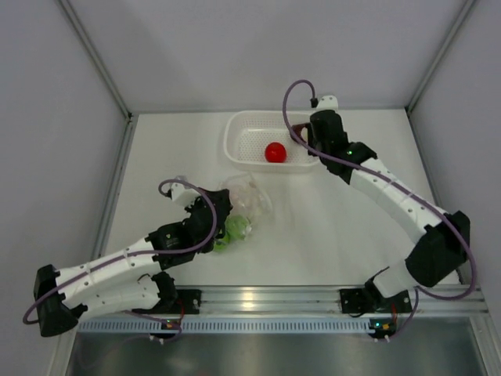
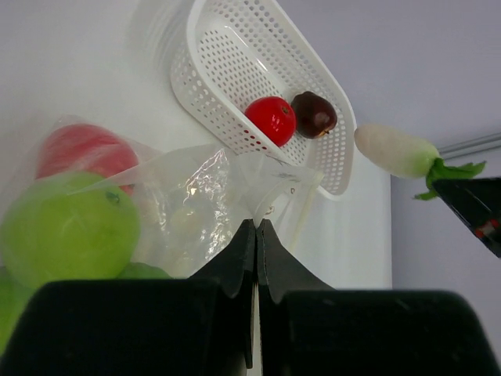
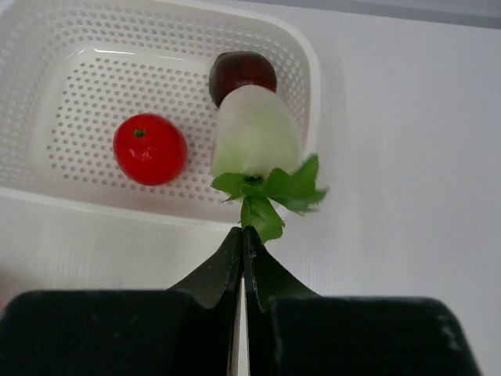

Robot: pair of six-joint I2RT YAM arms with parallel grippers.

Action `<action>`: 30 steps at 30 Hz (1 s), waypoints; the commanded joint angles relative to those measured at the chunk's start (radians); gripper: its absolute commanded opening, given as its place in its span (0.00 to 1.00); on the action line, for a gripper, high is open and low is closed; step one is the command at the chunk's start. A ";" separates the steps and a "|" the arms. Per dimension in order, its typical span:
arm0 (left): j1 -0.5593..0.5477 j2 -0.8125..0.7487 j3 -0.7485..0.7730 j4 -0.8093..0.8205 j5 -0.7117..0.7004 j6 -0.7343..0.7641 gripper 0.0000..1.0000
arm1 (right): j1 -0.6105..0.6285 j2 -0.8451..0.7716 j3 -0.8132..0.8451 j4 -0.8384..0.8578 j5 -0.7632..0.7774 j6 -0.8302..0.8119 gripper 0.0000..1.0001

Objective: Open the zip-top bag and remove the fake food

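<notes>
The clear zip-top bag lies mid-table with a green ball and a red piece still inside. My left gripper is shut on the bag's edge. My right gripper is shut on the green leaves of the white radish, hanging over the basket's right rim. A red ball and a dark maroon ball lie in the white basket.
White walls enclose the table on the left, back and right. The metal rail with both arm bases runs along the near edge. The right arm's links stretch diagonally over the table's right half.
</notes>
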 commanded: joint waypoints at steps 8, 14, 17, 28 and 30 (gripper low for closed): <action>0.004 -0.025 0.022 0.006 0.083 0.029 0.00 | -0.085 0.446 0.331 0.046 -0.142 -0.030 0.00; 0.002 -0.012 0.051 0.007 0.110 0.032 0.00 | -0.084 0.471 0.373 0.031 -0.190 -0.014 0.41; 0.002 0.003 0.069 0.007 0.117 0.038 0.00 | -0.085 0.443 0.356 0.032 -0.188 -0.030 0.51; 0.002 0.063 0.121 0.007 0.140 0.038 0.00 | -0.076 0.216 0.214 -0.005 -0.352 0.007 0.59; 0.002 0.074 0.138 0.007 0.141 0.041 0.00 | -0.053 0.117 0.126 0.009 -0.499 0.025 0.59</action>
